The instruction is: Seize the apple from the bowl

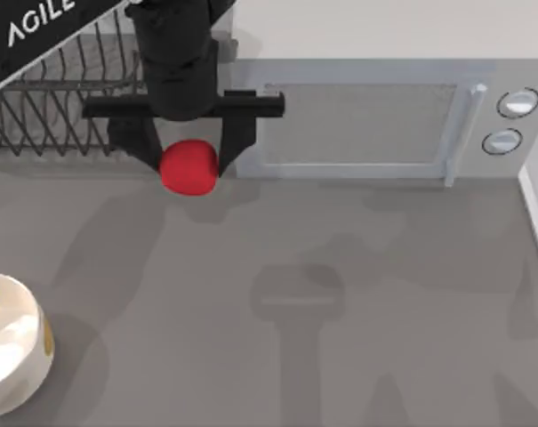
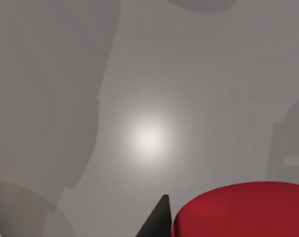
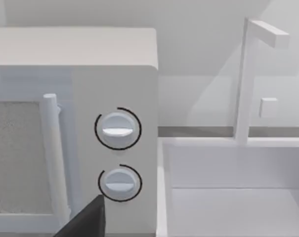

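Note:
The bright red apple [image 1: 189,167] hangs above the table near its back edge, in front of the dish rack and the microwave's left end. My left gripper [image 1: 190,165] is shut on it, one black finger on each side. In the left wrist view the apple [image 2: 243,210] shows close up beside a black fingertip [image 2: 156,219], with bare table below. The cream-white bowl [image 1: 11,356] with yellow marks stands at the table's front left corner, well apart from the apple. My right gripper [image 3: 85,222] is parked facing the microwave's knobs.
A grey microwave [image 1: 357,124] with two round knobs [image 3: 117,129] runs along the back. A black wire dish rack [image 1: 55,98] stands at the back left. A white sink [image 3: 228,197] with a faucet [image 3: 248,74] lies to the right. Arm shadows cross the grey tabletop [image 1: 340,311].

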